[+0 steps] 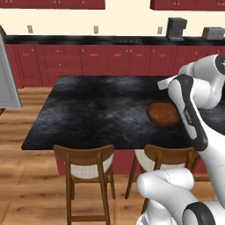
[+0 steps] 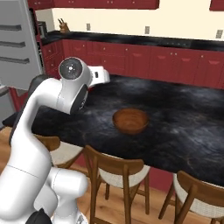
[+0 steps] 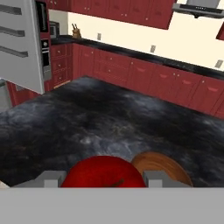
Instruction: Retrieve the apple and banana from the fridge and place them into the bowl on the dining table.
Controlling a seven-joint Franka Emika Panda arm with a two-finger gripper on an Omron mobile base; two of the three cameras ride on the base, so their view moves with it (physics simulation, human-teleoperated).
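My gripper (image 3: pixel 107 180) is shut on the apple (image 3: pixel 103 173), a dark-red ball filling the gap between the two grey fingertips (image 3: pixel 53 178). It hovers over the dining table (image 3: pixel 87 122), a black marbled slab. Just right of the apple and below the hand lies the brown bowl (image 3: pixel 168 168); it also sits on the table's right part (image 1: pixel 163 114) and near the table's middle (image 2: pixel 130 120). The fridge's grey door (image 2: pixel 19 43) stands open at the left (image 1: pixel 9 74). The banana is out of view.
Wooden chairs (image 1: pixel 88 165) (image 2: pixel 116 173) stand along the table's near edge. Red cabinets under a black counter (image 1: pixel 110 40) run along the back wall, with a coffee machine (image 1: pixel 176 29) and a toaster (image 1: pixel 213 32) on it. My white arm (image 1: pixel 193 110) rises over the table's right side.
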